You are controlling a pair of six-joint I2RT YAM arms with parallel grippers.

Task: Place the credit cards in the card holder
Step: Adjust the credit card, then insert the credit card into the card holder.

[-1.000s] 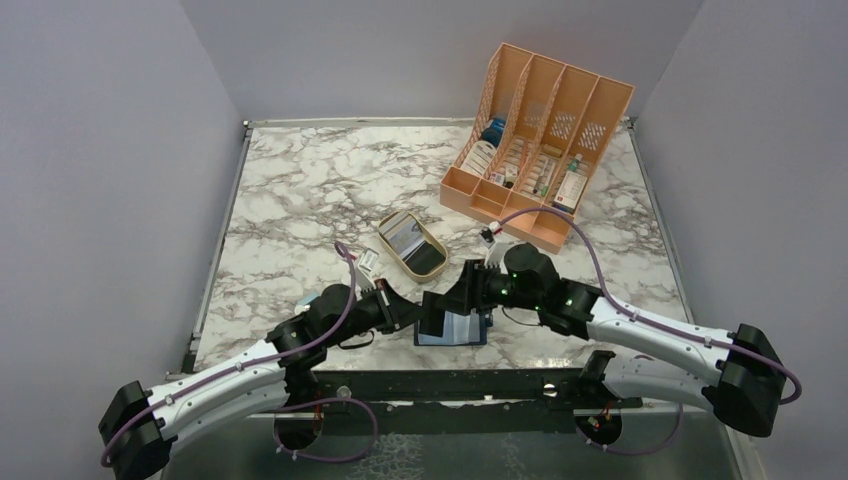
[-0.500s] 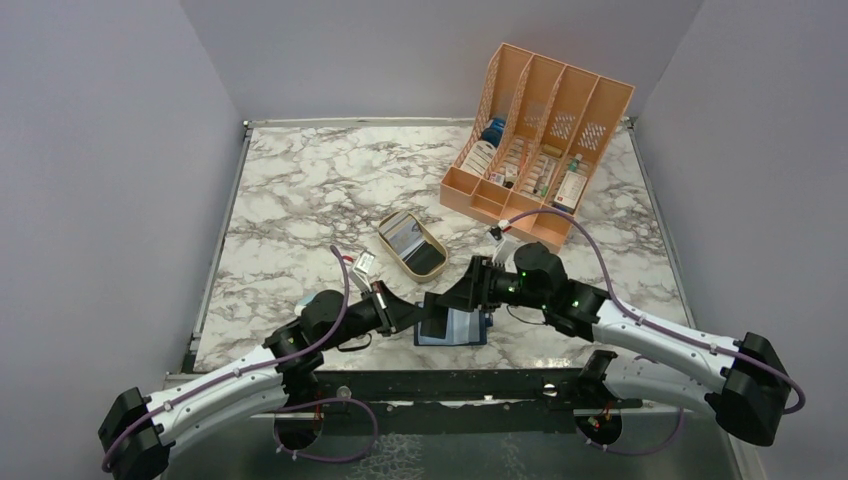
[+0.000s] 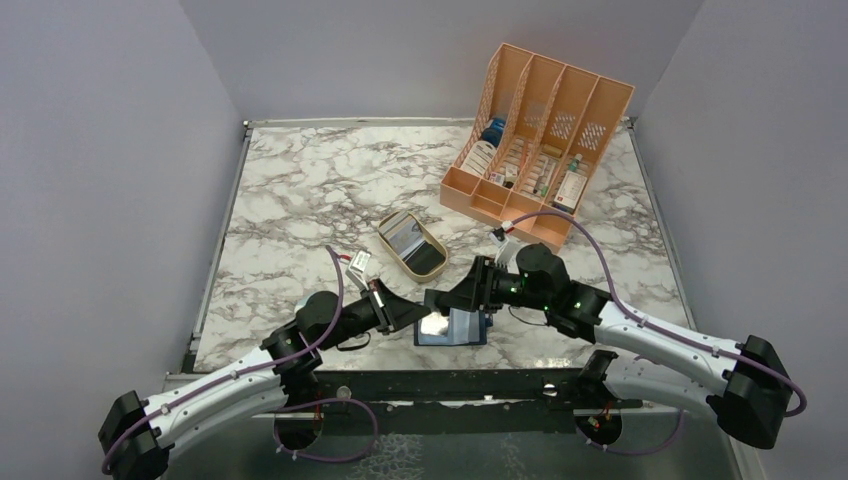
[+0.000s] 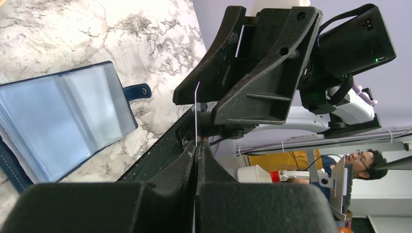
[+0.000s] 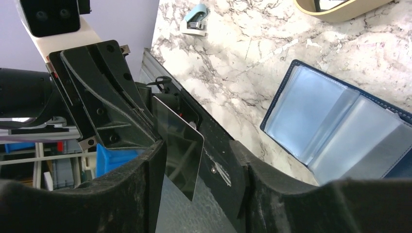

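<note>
**Left gripper**: lower centre of the overhead view, just left of the card holder. The jaws are pressed fully together on one edge of a single credit card. In its own wrist view the two fingers meet at bottom centre, and the card rises from the seam between them.

**Credit card**: one thin, dark, glossy rectangle held off the table. It shows edge-on as a pale line in the left wrist view and face-on at centre-left of the right wrist view. Its free end reaches into the gap of the right gripper.

**Right gripper**: lower centre of the overhead view, facing the left gripper just above the card holder. The jaws are spread wide, one finger to each side of the card. A gap shows between the card and the finger at lower centre-right of its own view, so nothing is clamped.

**Card holder**: a navy folder lying open and flat on the marble table, directly below the two grippers in the overhead view. Its grey-clear sleeve pages face up, and no card is visible in them. The snap strap sticks out from the edge of the cover.

**Gold tin**: centre of the overhead view, above and left of the grippers and apart from the holder. Its contents cannot be made out.

**Peach file rack**: upper right of the overhead view, with small items in its slots.

**Small pale blue object**: on the marble at top centre of the right wrist view.
</note>
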